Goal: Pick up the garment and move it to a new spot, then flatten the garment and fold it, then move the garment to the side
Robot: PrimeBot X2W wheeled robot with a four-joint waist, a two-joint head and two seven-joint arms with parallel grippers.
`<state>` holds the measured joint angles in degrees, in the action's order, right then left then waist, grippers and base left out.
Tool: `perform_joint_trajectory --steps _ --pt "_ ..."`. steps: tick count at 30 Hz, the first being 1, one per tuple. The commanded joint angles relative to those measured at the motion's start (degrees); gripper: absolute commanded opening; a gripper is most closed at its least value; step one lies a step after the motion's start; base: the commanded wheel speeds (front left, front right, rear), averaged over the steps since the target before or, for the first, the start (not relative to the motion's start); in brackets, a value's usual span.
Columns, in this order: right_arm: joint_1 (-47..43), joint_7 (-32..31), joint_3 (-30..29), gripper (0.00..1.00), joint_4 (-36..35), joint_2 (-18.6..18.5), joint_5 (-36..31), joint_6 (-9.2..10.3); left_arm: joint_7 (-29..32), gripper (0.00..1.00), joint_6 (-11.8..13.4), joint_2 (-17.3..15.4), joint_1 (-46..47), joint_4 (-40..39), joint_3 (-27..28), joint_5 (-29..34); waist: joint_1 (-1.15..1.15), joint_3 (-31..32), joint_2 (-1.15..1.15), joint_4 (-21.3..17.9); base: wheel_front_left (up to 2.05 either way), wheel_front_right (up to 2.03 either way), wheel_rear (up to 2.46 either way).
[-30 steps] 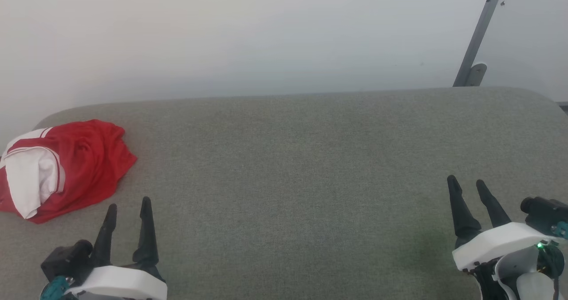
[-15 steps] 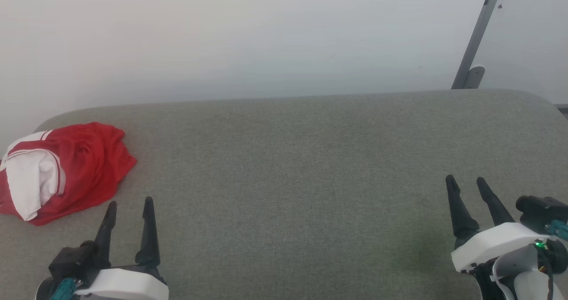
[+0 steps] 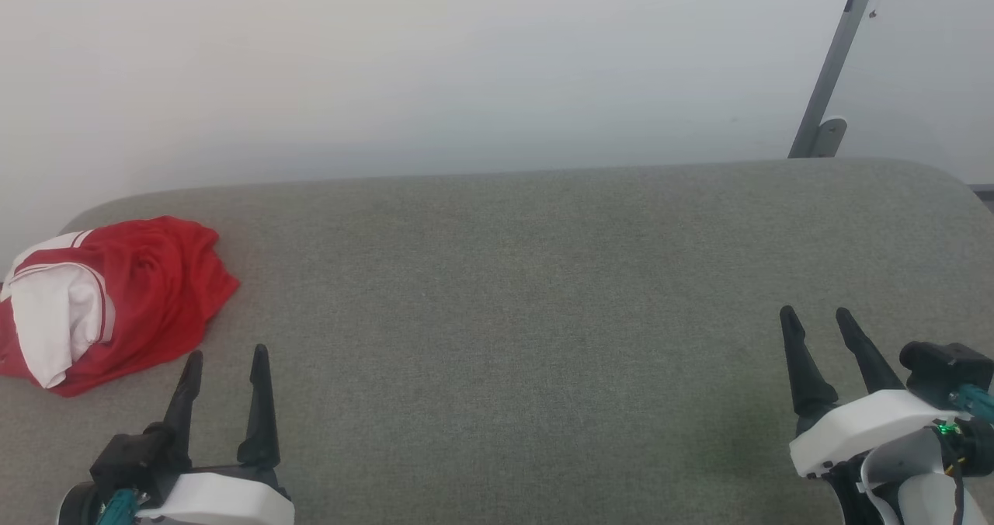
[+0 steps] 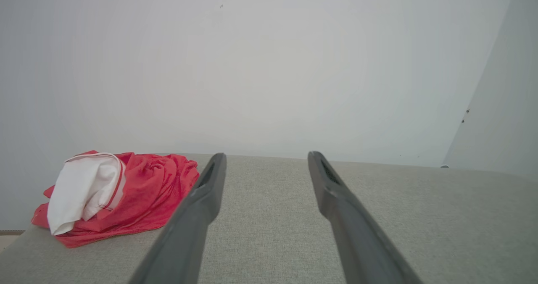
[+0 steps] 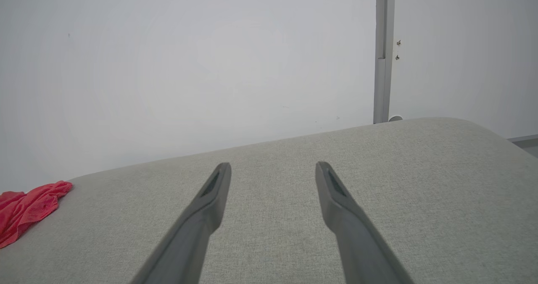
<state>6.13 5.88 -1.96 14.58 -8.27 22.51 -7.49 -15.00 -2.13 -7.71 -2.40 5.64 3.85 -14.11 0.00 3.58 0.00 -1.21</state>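
Note:
The garment (image 3: 147, 292) lies crumpled at the far left of the grey padded table (image 3: 512, 292), red with a white sleeve bunched on top. The left wrist view shows the garment (image 4: 147, 195) ahead and to the left of the fingers; the right wrist view catches the garment (image 5: 25, 210) as a red edge at far left. My left gripper (image 3: 225, 354) hovers open just right of and nearer than the heap, nothing between its fingers. My right gripper (image 3: 815, 315) stands open at the lower right, far from the cloth.
A pale wall runs behind the table's far edge. A grey metal post (image 3: 835, 67) rises at the back right, also seen as the post (image 5: 383, 53) in the right wrist view. The table's corners are rounded at left and right.
The whole picture has shifted slightly downward, so the camera moved. Both grippers stay open and almost in place; the garment has not moved.

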Motion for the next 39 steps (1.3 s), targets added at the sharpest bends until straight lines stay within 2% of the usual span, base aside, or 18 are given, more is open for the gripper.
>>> perform_joint_trajectory --steps 1,7,11,30,35,39 --pt "0.2 0.1 0.0 1.00 -0.4 0.2 -0.2 0.00 -0.3 1.00 -0.1 0.1 -0.8 0.0 0.2 0.3 0.00 0.0 0.00 0.0 0.00 0.00 0.00" --pt "-0.1 0.1 0.5 1.00 -0.7 0.3 0.3 0.00 -0.3 1.00 -0.1 0.3 -0.5 0.2 0.5 0.1 0.00 0.1 0.00 0.5 0.00 0.00 0.00" --pt "-0.4 -0.2 1.3 1.00 -1.0 0.2 0.6 0.00 -0.3 1.00 0.3 0.4 0.3 0.6 1.2 -0.7 0.00 0.4 0.00 2.3 0.00 0.00 0.00" --pt "1.8 -0.2 9.2 1.00 0.7 1.4 1.7 0.01 0.8 1.00 1.8 -1.3 -1.2 -1.2 4.3 -2.9 0.00 3.1 0.00 19.6 0.00 0.00 0.00" --pt "2.4 0.2 10.4 1.00 1.8 1.5 2.1 0.00 1.6 1.00 2.2 -1.6 -2.1 -2.2 4.7 -3.4 0.00 3.3 0.00 22.2 0.00 0.00 0.00" --pt "2.8 0.5 10.9 1.00 2.2 1.4 2.1 0.01 2.2 1.00 2.4 -1.6 -2.0 -3.1 4.5 -3.7 0.00 3.0 0.00 22.6 0.00 0.00 0.00"
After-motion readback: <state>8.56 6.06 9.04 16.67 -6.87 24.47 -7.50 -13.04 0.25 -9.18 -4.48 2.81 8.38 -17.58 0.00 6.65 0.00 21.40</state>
